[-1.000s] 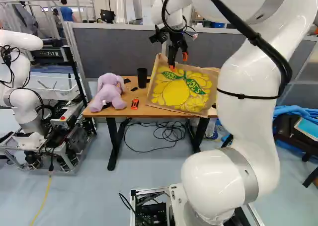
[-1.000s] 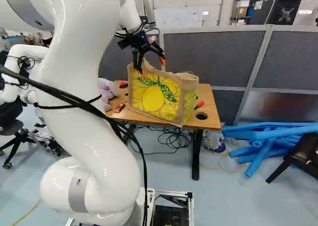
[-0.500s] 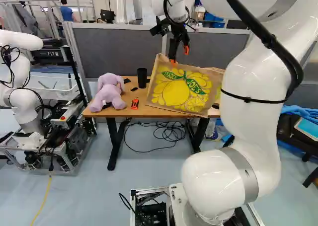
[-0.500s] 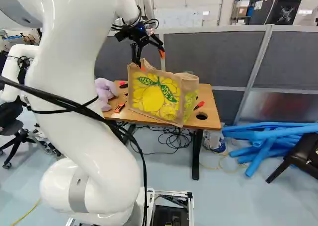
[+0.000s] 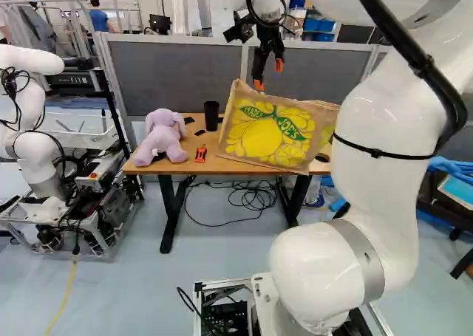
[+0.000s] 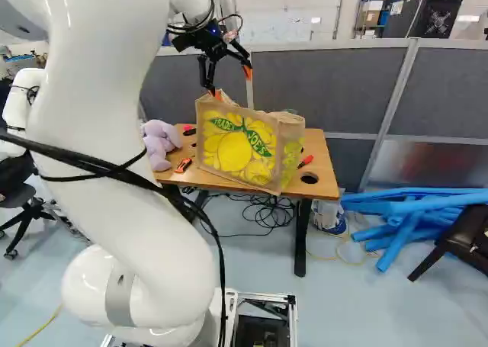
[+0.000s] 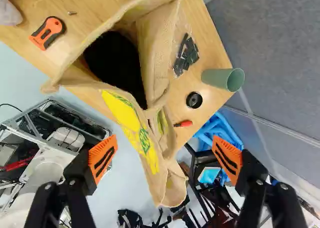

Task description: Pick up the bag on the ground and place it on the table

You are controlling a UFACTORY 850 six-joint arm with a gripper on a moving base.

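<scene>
The bag (image 6: 236,149) is up on the tabletop (image 5: 218,166), standing by its front edge and to the right of the middle in the left base view. It has a big yellow fruit on its side, its top gapes, and it is dark inside. The hand (image 5: 269,74) is up over the bag with its two fingers spread wide, and it is not gripping a thing. In the wrist view there is a gap between each orange pad (image 7: 102,158) and the bag. A purple toy (image 5: 161,136) sits at the left end of the tabletop, near the front corner. The knife (image 5: 201,155) lies between the toy and the bag, close to the front edge, and a black cup (image 5: 212,116) stands near the back edge. On the other side of the bag are a packet (image 7: 186,55) of black bits, a green cup (image 7: 216,77) by the back right corner, and a red tool (image 6: 306,162). Black cords (image 5: 251,197) lie on the floor (image 5: 148,292) under the tabletop. Blue tubes (image 6: 412,210) are piled at the right of the right base view, next to a dark chair (image 6: 457,240)
</scene>
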